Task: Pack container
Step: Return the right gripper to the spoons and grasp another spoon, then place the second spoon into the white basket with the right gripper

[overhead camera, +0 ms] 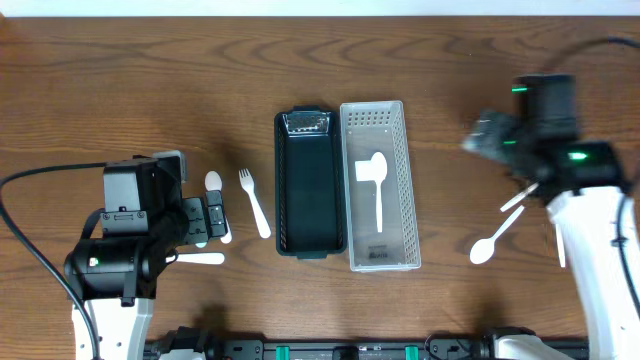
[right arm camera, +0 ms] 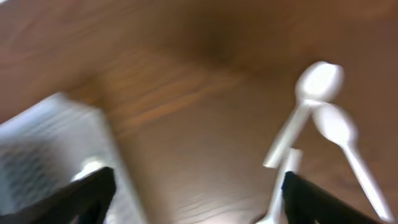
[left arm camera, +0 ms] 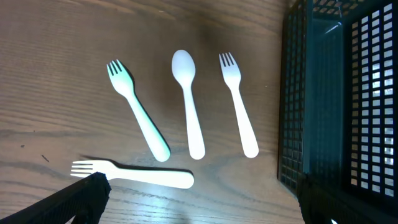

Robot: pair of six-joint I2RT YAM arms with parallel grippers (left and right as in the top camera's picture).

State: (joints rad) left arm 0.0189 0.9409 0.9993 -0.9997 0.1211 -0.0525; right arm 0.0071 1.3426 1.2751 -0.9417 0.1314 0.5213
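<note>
Left claw (left arm camera: 202,193) stood spread, empty, cut off at lower edge. Right claw (right arm camera: 196,193) spread; blur smeared spoons (right arm camera: 320,81) at right.

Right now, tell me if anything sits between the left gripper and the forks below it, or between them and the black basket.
Nothing visible does. The left gripper is open over three forks and a spoon lying apart on the table. Only bare wood separates the nearest fork from the black basket, whose wall it must clear.
</note>
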